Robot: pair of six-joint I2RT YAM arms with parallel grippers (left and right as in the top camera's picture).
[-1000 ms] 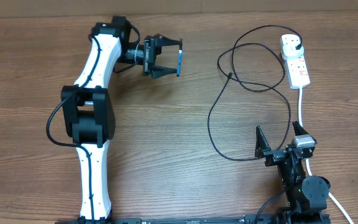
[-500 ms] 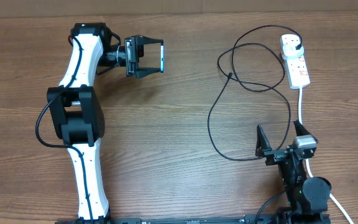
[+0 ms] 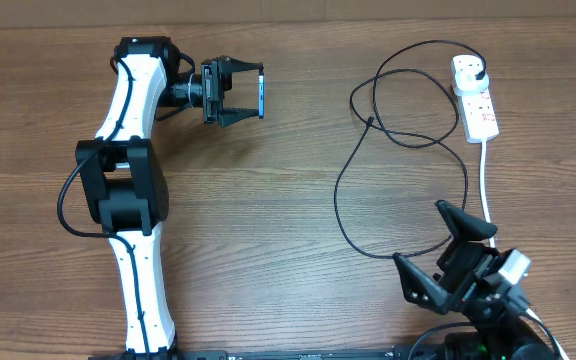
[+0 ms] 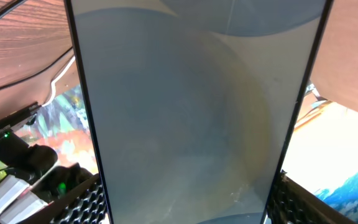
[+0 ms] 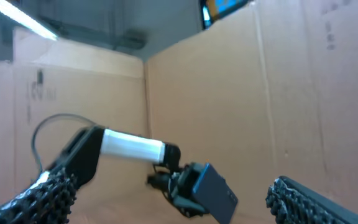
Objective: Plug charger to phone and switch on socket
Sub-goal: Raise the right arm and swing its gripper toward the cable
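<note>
My left gripper (image 3: 240, 93) is shut on the phone (image 3: 260, 92), holding it on edge above the table, just left of the middle. In the left wrist view the phone's light blue-grey screen (image 4: 191, 112) fills the space between the fingers. The black charger cable (image 3: 353, 180) loops over the right half of the table, its white plug in the white power strip (image 3: 475, 100) at the far right. My right gripper (image 3: 448, 252) is open and empty, tilted up near the front right edge. In the right wrist view it faces the left arm and the phone (image 5: 215, 191).
The power strip's thick white cord (image 3: 484, 180) runs toward the front, down to my right arm's base. Cardboard walls (image 5: 260, 93) stand behind the table. The bare wooden table (image 3: 268, 220) lies between the two arms.
My left gripper carried the phone left, then held still. My right gripper swung from pointing up the table to a tilted, turned pose nearer the front edge.
</note>
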